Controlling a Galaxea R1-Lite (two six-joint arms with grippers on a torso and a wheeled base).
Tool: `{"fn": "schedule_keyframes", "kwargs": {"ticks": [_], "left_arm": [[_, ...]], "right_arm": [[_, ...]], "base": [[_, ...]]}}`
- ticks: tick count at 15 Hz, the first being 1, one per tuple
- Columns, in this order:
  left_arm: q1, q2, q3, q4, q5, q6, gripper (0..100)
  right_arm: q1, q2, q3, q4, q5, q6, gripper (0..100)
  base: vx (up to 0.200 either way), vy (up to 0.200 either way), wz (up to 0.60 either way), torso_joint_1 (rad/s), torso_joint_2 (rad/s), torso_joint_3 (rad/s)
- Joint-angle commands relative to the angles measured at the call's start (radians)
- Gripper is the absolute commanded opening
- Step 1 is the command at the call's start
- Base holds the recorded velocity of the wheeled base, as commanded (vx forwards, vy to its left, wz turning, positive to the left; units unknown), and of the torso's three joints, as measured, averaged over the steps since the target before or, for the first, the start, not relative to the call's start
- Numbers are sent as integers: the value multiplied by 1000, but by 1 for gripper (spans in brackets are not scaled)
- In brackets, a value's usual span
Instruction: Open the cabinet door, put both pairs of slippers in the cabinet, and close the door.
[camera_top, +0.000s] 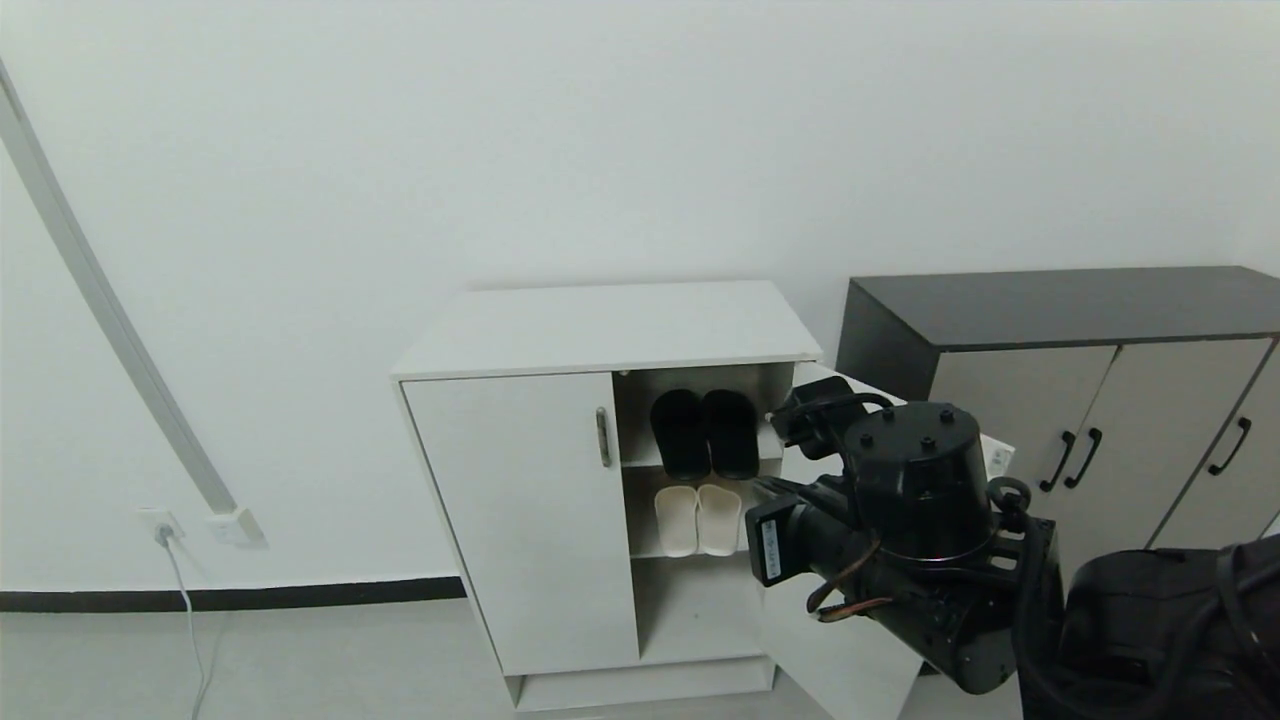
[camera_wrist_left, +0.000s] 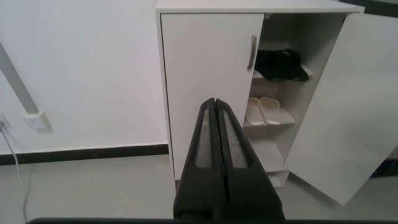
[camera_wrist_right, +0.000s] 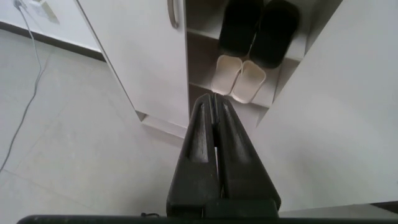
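Gaping cabinet (camera_top: 600, 330) holds black slippers (camera_top: 705, 433) above white slippers (camera_top: 698, 520); left claw (camera_wrist_left: 214, 103), right claw (camera_wrist_right: 213, 98) closed.

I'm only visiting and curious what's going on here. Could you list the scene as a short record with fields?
Cabinet: white
Right door: open
Left door: closed
Upper shelf: black slippers
Middle shelf: white slippers
Left fingers: shut, empty
Right fingers: shut, empty
Left to do: close the right door

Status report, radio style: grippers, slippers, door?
Left gripper shut, empty. Right gripper shut, empty. Black slippers, white slippers shelved. Cabinet door open, right gripper beside it.
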Motion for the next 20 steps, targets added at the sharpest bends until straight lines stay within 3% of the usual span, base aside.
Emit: {"fn": "schedule_keyframes", "kwargs": {"ticks": [1, 8, 11, 20], "left_arm": [[0, 0, 0, 0, 0, -1, 0], [0, 0, 0, 0, 2, 0, 0], [0, 0, 0, 0, 2, 0, 0], [0, 0, 0, 0, 2, -1, 0]], "right_arm": [[0, 0, 1, 0, 0, -1, 0], [-6, 9, 1, -2, 1, 1, 0], [-10, 14, 25, -68, 6, 1, 0], [-18, 19, 52, -94, 4, -31, 0]], "base": [[0, 0, 0, 232, -559, -315], [0, 0, 0, 253, -581, -323], [0, 0, 0, 186, -416, -229], [0, 0, 0, 11, -30, -14]]}}
